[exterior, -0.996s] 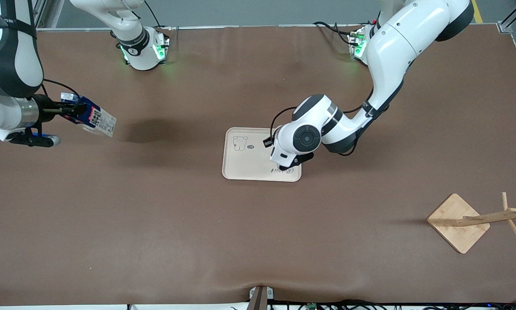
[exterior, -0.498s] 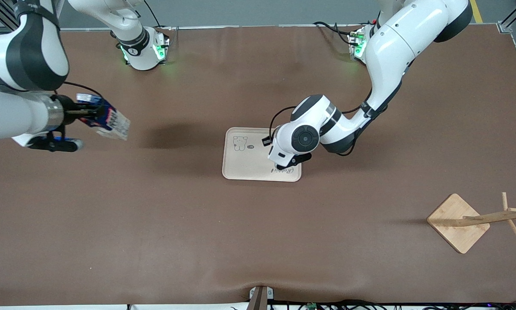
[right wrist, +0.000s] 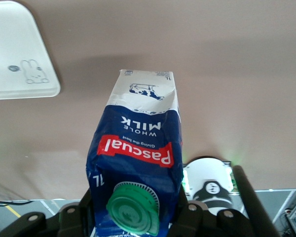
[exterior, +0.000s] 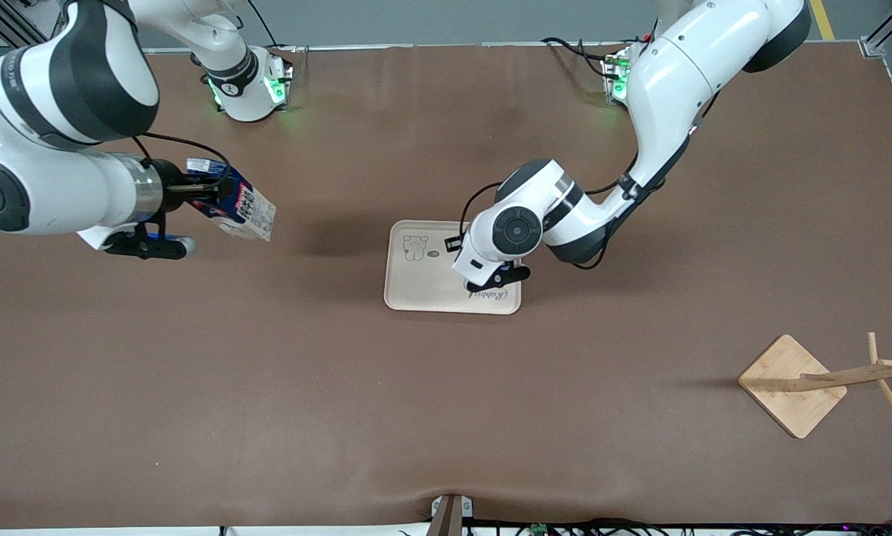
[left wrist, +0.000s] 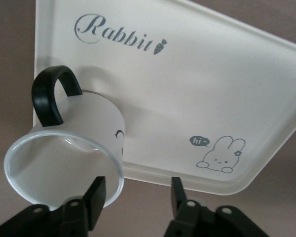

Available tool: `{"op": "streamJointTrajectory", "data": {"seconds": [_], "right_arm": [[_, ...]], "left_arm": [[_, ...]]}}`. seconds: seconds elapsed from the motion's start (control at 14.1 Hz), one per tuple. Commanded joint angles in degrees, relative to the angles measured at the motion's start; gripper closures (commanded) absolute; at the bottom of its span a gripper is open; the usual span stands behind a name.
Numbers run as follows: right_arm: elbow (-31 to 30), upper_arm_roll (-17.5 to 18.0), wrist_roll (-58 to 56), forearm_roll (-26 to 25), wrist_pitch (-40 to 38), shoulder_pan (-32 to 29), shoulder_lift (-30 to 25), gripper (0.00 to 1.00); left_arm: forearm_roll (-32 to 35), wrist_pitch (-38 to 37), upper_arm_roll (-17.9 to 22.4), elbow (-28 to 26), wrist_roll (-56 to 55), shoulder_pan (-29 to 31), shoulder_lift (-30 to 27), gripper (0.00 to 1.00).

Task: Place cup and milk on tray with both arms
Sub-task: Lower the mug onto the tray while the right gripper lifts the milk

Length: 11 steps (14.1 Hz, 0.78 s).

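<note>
1. Nearest, mid-frame, the cup (left wrist: pixel 74 143) stands on the tray (exterior: pixel 416 286) by its "Rabbit" lettering. The left gripper (left wrist: pixel 135 190) hangs over it, jaws apart and empty, so we judge that half done.
2. Higher in the frame, toward the right arm's end, the right gripper (exterior: pixel 211 195) clamps its jaws on the milk (exterior: pixel 241 211) in the air over the desk (exterior: pixel 446 417), well apart from the tray. We think the next move calls for setting the milk upright beside the cup.

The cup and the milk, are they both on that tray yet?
Partly. The cup already stands on the tray, with the left gripper open just above it. The right gripper holds the milk in the air over bare table toward the right arm's end. Left: carrying it over and setting it down.
</note>
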Motion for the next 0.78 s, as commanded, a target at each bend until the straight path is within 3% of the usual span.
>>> {"op": "streamJointTrajectory", "data": {"seconds": [0.0, 0.28, 0.5, 0.71], "right_arm": [[5.8, -0.4, 3.9, 3.0, -1.0, 1.6, 4.2, 1.00], [7.0, -0.3, 8.7, 8.2, 2.4, 4.3, 8.6, 1.00], [7.4, -0.3, 8.9, 11.2, 9.6, 9.5, 11.9, 1.00], [10.7, -0.3, 10.8, 11.2, 11.8, 14.4, 16.0, 1.00]], "left_arm": [[1.1, -3.9, 0.1, 2.7, 0.8, -0.5, -1.8, 0.00], [1.2, -13.8, 0.4, 7.9, 4.3, 2.0, -7.0, 0.00], [4.8, -15.7, 0.4, 7.9, 6.1, 8.4, -13.0, 0.00], [9.6, -18.5, 0.3, 7.9, 6.5, 13.5, -17.1, 0.00]]}}
